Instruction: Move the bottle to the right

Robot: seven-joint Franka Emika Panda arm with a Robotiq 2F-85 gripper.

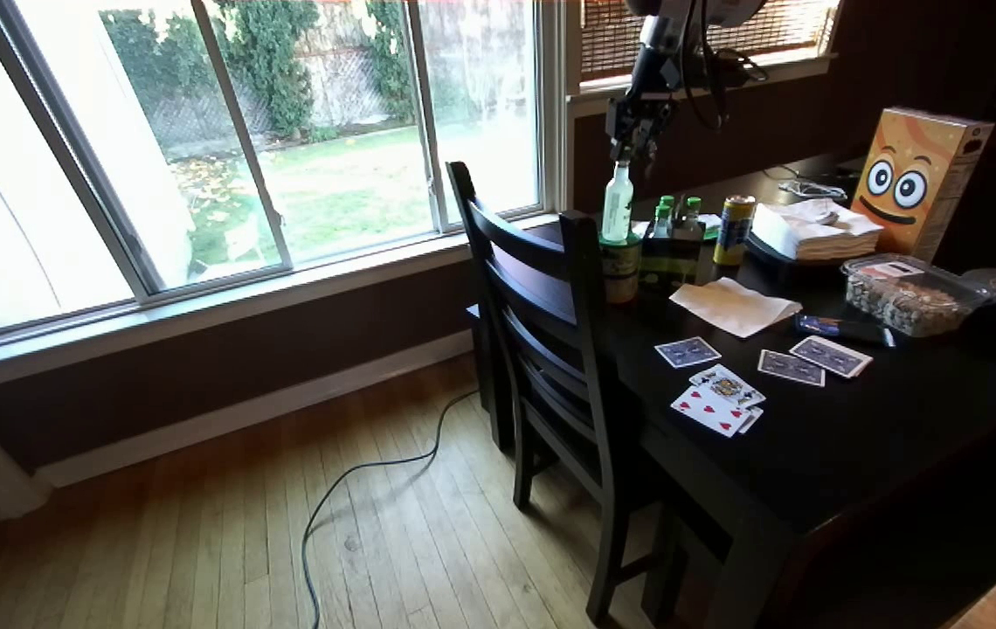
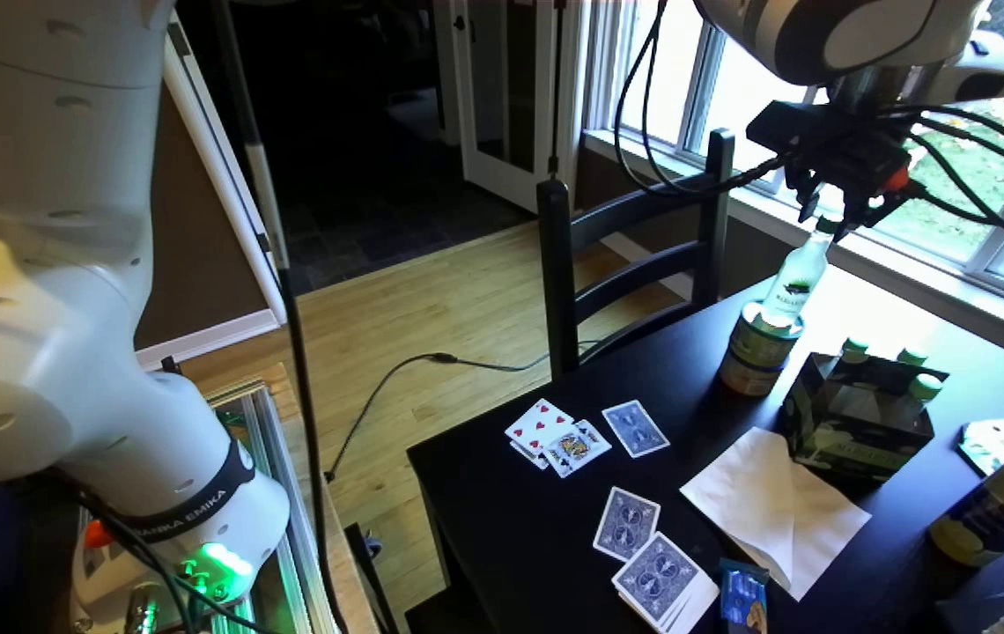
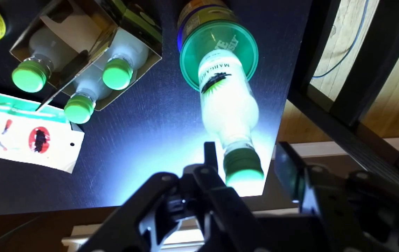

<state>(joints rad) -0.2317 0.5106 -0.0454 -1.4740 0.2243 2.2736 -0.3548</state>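
Note:
The bottle (image 1: 618,205) is slim, pale green and translucent, with a label and a dark green cap. It stands on top of a round container with a green lid (image 2: 756,357), near the table's edge by the chair. The bottle also shows in an exterior view (image 2: 794,280) and in the wrist view (image 3: 225,94). My gripper (image 3: 249,157) is open, with one finger on each side of the bottle's cap. Gaps show between the cap and both fingers, the wider one on the right in the wrist view. In both exterior views the gripper (image 1: 633,144) is above the bottle's neck (image 2: 819,231).
A dark carton (image 2: 859,427) with green-capped bottles stands beside the container. A can (image 2: 1000,511), a paper napkin (image 2: 775,511), playing cards (image 2: 634,427), a clear food tub (image 1: 913,293) and an orange box (image 1: 917,183) are on the table (image 1: 882,437). A chair (image 1: 581,288) stands close by.

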